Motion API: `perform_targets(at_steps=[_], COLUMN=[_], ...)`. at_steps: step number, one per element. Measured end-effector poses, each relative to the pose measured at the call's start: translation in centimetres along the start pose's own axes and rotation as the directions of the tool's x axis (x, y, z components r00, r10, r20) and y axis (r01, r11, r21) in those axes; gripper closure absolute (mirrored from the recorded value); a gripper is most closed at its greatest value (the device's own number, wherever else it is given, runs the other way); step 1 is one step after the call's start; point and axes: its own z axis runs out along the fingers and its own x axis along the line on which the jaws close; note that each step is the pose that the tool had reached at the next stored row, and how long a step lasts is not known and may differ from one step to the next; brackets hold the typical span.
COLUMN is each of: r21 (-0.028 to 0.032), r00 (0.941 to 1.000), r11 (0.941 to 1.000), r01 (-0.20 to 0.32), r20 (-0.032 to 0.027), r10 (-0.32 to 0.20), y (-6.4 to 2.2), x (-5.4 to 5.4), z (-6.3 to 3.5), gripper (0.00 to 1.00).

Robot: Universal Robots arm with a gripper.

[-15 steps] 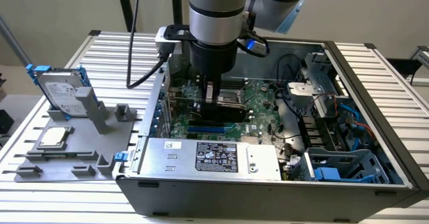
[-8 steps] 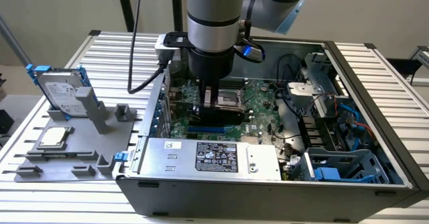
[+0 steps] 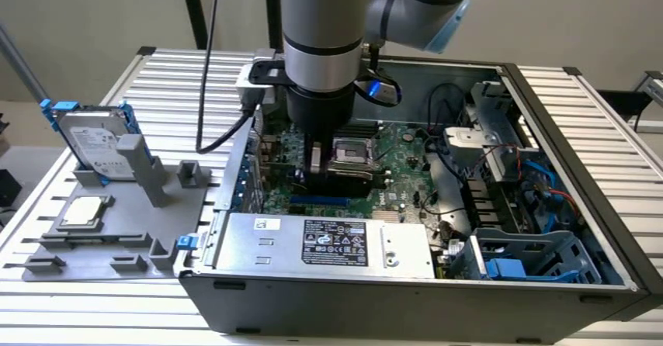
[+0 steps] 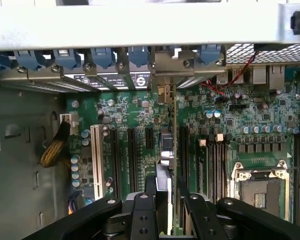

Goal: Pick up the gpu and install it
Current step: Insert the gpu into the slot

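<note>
Claw [image 4: 166,189] grips gpu [image 4: 167,145] upright inside computer case [image 3: 414,307] on slatted table [image 3: 83,315], pale wall [image 3: 93,12] behind.

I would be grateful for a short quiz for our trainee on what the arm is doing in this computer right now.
1. True or false: the gripper is closed on the graphics card, which stands on edge over the motherboard.
2. Where is the hard drive? A) in the gripper; B) standing on edge in the grey holder; C) flat on the motherboard.
3. Fill in: the small silver processor chip lies ___ on the grey holder.
Key: 1 true; 2 B; 3 flat.
</note>
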Motion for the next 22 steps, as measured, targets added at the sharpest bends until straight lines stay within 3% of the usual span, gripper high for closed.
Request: perform_targets(at_steps=[4,13,16,19,22], r21=[0.0002,0.0003,0.0005,0.0012,0.0013], r00=[1.0,1.0,1.0,0.9999,0.9999], r11=[1.0,1.0,1.0,1.0,1.0], r01=[0.0,0.0,0.0,0.0,0.001], r20=[-0.0002,-0.0012,-0.0046,-0.0139,-0.0162], r10=[0.0,0.0,0.0,0.0,-0.001], y=[0.05,0.1,0.22,0.29,0.28], x=[-0.05,-0.09,-0.3,-0.49,-0.49], z=[0.62,0.72,0.82,0.96,0.98], gripper=[0.73,0.73,0.73,0.73,0.73])
